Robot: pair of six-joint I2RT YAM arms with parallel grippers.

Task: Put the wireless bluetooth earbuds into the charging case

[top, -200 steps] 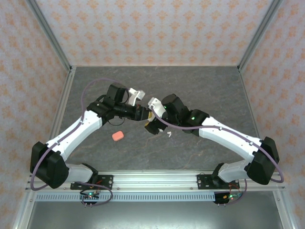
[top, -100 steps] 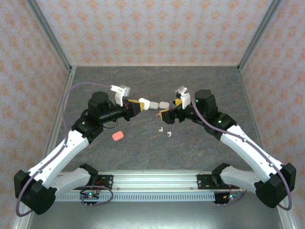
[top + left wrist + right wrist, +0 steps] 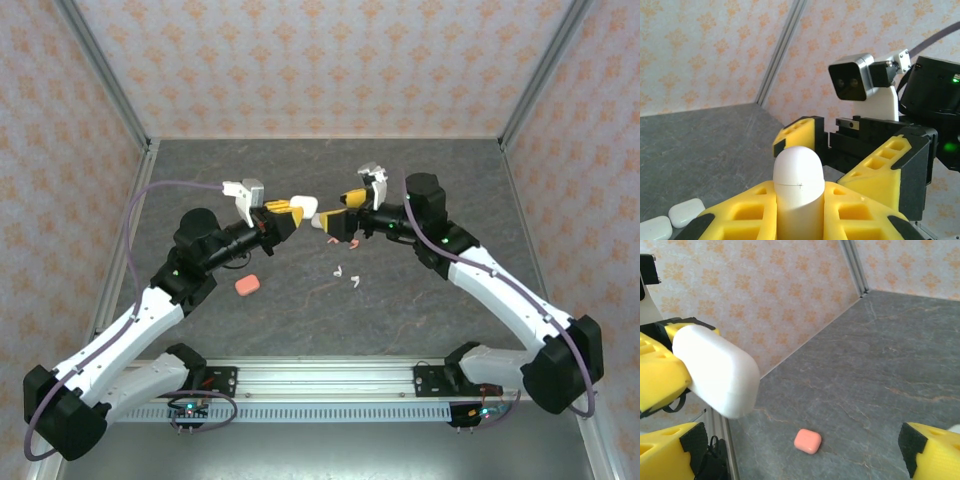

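Centre of the top view: left gripper (image 3: 290, 214) clamps a white case (image 3: 305, 208), lifted off the grey table (image 3: 430, 180). In the left wrist view the case stands upright between the yellow fingers, with a thin seam across its body and no gap there, so the lid reads as closed. The right gripper (image 3: 336, 211) faces it just beside, jaws spread wide with nothing between them; in its own wrist view the fingers sit at the two bottom corners of the frame and the white case is at upper left. One white earbud (image 3: 338, 270) lies on the table below centre of the top view, a second earbud (image 3: 356, 281) close beside it, and both are apart from either gripper. A pink case (image 3: 247, 285) rests left of them, closed as far as I can tell. Two more white cases (image 3: 686, 212) lie at the lower left of the left wrist view. Judgement: early stage, case in hand and presented, no earbud seated. Left to do: open the lid, pick up the earbuds, seat them.
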